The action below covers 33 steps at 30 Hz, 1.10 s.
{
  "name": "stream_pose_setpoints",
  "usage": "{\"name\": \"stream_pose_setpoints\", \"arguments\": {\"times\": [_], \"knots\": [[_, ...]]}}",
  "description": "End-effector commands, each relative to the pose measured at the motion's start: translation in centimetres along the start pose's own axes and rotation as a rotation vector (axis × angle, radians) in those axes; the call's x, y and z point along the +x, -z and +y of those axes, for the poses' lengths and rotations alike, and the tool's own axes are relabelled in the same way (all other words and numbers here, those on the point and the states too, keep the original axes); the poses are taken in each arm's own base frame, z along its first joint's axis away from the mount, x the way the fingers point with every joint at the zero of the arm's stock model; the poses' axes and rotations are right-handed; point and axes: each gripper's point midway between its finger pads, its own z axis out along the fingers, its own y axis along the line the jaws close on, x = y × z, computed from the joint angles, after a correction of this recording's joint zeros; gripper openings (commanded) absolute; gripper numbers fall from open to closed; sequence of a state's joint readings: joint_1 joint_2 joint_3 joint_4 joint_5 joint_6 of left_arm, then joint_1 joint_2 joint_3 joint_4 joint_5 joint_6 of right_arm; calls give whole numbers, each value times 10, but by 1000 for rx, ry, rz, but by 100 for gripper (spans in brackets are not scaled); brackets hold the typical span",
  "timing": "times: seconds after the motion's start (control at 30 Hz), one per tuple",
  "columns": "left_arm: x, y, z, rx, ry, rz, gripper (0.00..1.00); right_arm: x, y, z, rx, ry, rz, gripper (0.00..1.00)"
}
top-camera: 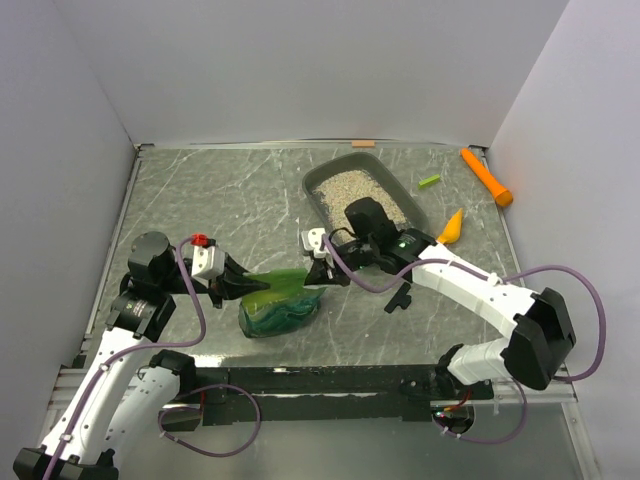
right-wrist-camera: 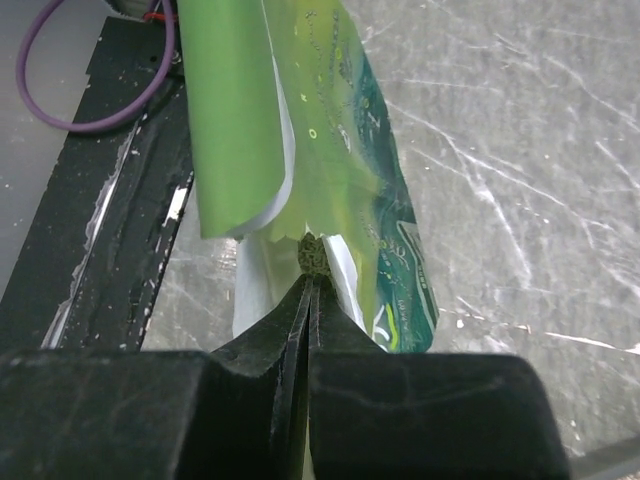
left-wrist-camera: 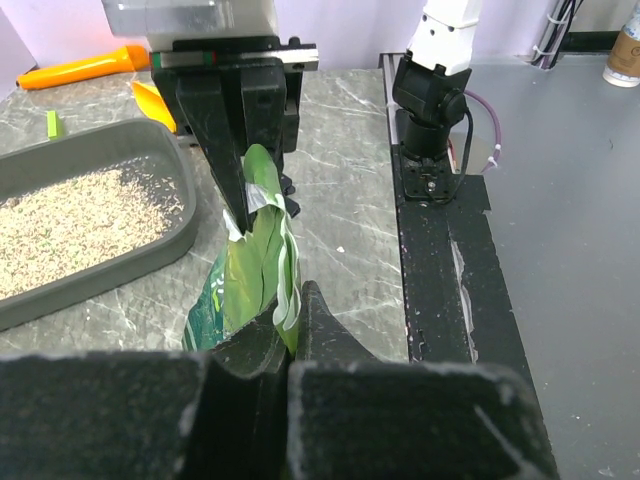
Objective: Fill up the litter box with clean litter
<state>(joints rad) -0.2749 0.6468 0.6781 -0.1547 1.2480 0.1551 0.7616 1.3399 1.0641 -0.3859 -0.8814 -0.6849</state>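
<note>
The dark grey litter box (top-camera: 314,197) stands at the back centre-right and holds pale beige clean litter (top-camera: 362,190); both also show in the left wrist view, the box (left-wrist-camera: 150,255) and the litter (left-wrist-camera: 70,225). A crinkled green bag (top-camera: 282,306) hangs between my two grippers in front of the box. My left gripper (top-camera: 252,286) is shut on the bag's left edge (left-wrist-camera: 262,270). My right gripper (top-camera: 320,272) is shut on the bag's other top edge (right-wrist-camera: 330,150), pinching it at the fingertips (right-wrist-camera: 305,300).
An orange-yellow scoop (top-camera: 452,228) lies right of the box. An orange carrot-shaped object (top-camera: 487,177) and a small green piece (top-camera: 429,181) lie at the back right. A black strip (top-camera: 330,378) runs along the table's near edge. White walls enclose the table.
</note>
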Motion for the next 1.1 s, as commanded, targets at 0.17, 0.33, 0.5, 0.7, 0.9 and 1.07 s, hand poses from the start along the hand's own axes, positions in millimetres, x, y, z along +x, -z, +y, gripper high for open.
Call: {"name": "stream_pose_setpoints", "arguments": {"times": [0.17,0.33,0.5,0.7,0.9,1.07], "knots": [[-29,0,-4,23,-160,-52,1,-14,-9,-1,-46,60,12,99],[-29,0,-4,20,-162,-52,1,-16,-8,-4,-30,47,14,100],[-29,0,-3,17,-162,-51,1,-27,3,-14,48,90,21,100],[-29,0,-4,19,-162,-52,1,-54,36,-34,250,183,28,100],[-29,0,-4,22,-159,-51,1,-81,64,-45,409,215,-15,100],[-28,0,-4,25,-155,-49,1,-105,66,-33,338,211,-60,100]]}}
